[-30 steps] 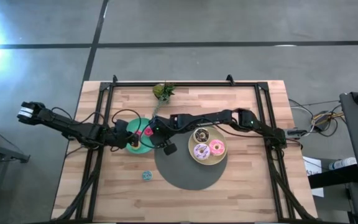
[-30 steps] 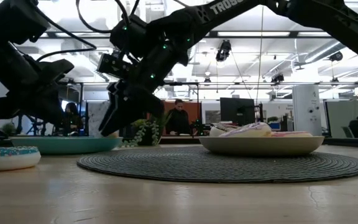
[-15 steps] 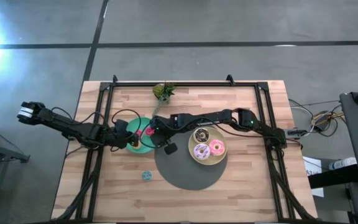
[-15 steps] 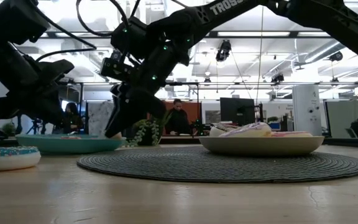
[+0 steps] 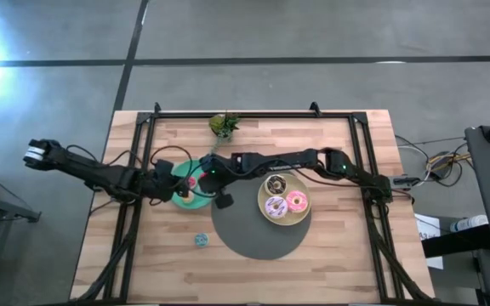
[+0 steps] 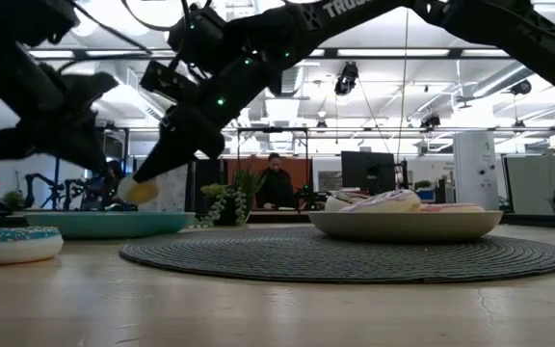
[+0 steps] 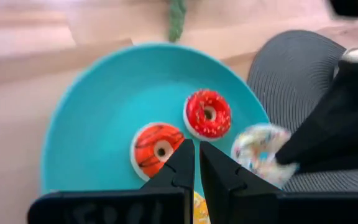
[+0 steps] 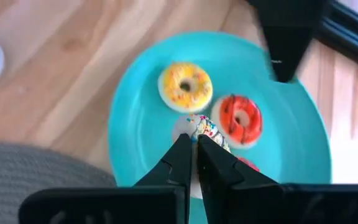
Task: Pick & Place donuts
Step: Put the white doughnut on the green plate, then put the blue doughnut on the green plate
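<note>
My right gripper is clenched on the white sprinkled donut, pinching its ring edge above the teal plate; it looks light and stiff, probably slick, so I judge a rim pinch could slip. Yellow donut and orange donut lie on the plate. My left gripper hovers alongside, clenched and empty.

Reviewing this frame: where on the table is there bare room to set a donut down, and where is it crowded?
Free: the grey mat in front of the pale-yellow plate, and the wood around the blue donut. Crowded: the teal plate, with small donuts and both shut grippers, left gripper empty and right gripper pinching a sprinkled white donut.
</note>
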